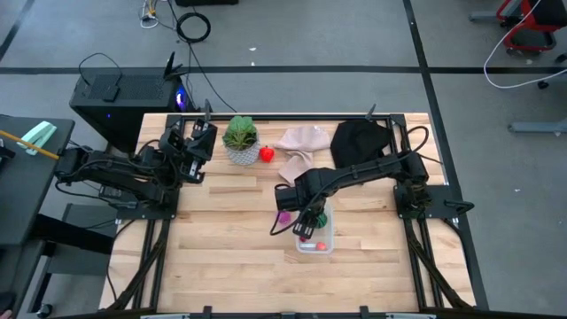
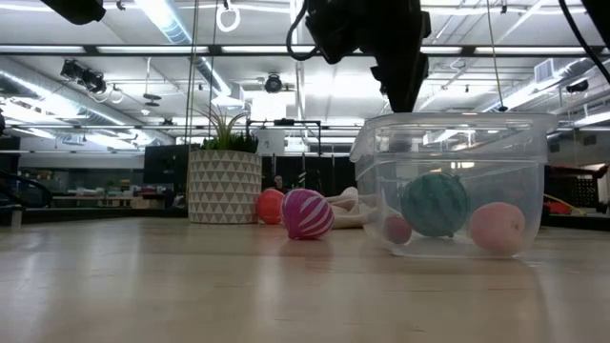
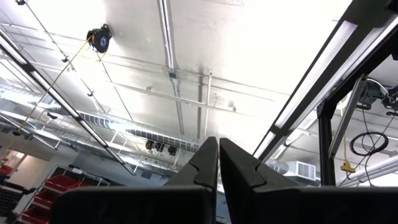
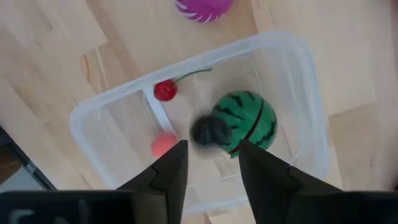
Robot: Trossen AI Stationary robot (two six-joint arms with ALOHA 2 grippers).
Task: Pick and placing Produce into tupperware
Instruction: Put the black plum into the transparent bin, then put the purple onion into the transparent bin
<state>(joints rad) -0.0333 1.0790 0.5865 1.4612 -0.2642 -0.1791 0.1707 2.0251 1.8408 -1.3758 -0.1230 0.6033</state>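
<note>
The clear tupperware [image 4: 199, 118] [image 2: 453, 181] stands on the table. It holds a green striped ball [image 4: 249, 121], a red cherry with a stem [image 4: 165, 90] and a pink-orange piece [image 4: 163, 144]. A small dark blurred piece [image 4: 208, 129] shows inside it, clear of the fingers. My right gripper [image 4: 211, 146] [image 2: 402, 100] points down just above the tupperware's rim, open, with nothing between its fingers. A purple striped ball [image 2: 307, 212] [image 1: 283, 215] lies on the table beside the tupperware. A red piece [image 1: 266, 154] sits next to the plant pot. My left gripper [image 3: 217, 143] is shut and points up at the ceiling, at the far left [image 1: 197, 146].
A leafy plant in a white patterned pot [image 1: 240, 140] stands at the far middle. A beige cloth [image 1: 301, 142] and a black cloth [image 1: 359, 142] lie at the far right. Bare wood stretches along the near side of the table [image 1: 221, 266].
</note>
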